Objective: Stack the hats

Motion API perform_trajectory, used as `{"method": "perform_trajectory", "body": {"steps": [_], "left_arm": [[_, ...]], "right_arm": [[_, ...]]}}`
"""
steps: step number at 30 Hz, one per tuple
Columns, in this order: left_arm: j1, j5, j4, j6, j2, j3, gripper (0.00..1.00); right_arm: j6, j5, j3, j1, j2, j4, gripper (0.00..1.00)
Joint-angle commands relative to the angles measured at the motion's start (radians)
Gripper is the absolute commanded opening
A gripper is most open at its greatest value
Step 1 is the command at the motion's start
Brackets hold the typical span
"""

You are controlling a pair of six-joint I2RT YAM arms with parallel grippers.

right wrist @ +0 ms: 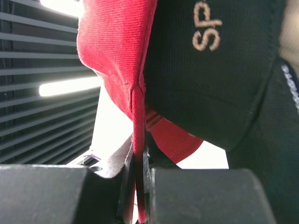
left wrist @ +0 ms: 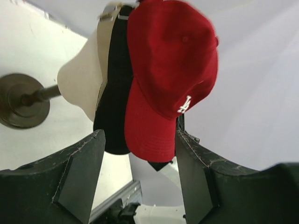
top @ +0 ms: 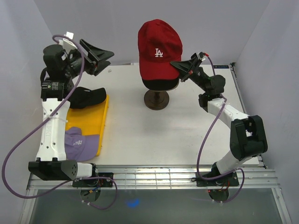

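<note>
The red LA cap (top: 158, 49) sits on top of the black SPORT cap (top: 161, 84) on the cream cap on the stand; the stack also shows in the left wrist view, red cap (left wrist: 173, 70) over black cap (left wrist: 114, 107). My right gripper (top: 181, 69) is shut on the red cap's edge (right wrist: 138, 121), with the SPORT cap (right wrist: 210, 65) beside it. My left gripper (top: 105, 57) is open and empty, raised at the far left, away from the stack. A black cap (top: 86, 97) and the lavender cap (top: 81, 142) lie on the yellow tray (top: 91, 116).
The dark round stand (top: 156, 99) stands mid-table. White walls close in the back and both sides. A metal rail (top: 154, 177) runs along the near edge.
</note>
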Motion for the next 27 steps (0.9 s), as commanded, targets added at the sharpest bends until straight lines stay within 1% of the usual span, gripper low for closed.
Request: {"method": "perform_trajectory", "body": {"steps": [1,6,12,19,25,27], "left_arm": [[-0.091,-0.017,0.079,0.013,0.004,-0.068,0.71],[-0.172,-0.039,0.128,0.018,0.029,-0.103,0.71],[-0.227,-0.051,0.183,0.01,0.049,-0.137,0.7],[-0.273,-0.071,0.226,0.002,0.051,-0.187,0.7],[-0.296,-0.085,0.241,0.002,0.046,-0.223,0.68],[-0.307,-0.088,0.247,0.002,0.046,-0.229,0.68]], "right_arm": [[0.036,-0.003,-0.027,-0.016,-0.047,0.059,0.08],[0.028,-0.026,-0.04,-0.025,-0.057,0.042,0.08],[0.001,-0.052,-0.078,-0.033,-0.07,0.008,0.08],[-0.041,-0.075,-0.11,-0.041,-0.09,-0.07,0.08],[-0.111,-0.101,-0.091,-0.042,-0.104,-0.183,0.08],[-0.113,-0.104,-0.089,-0.042,-0.106,-0.19,0.08]]}}
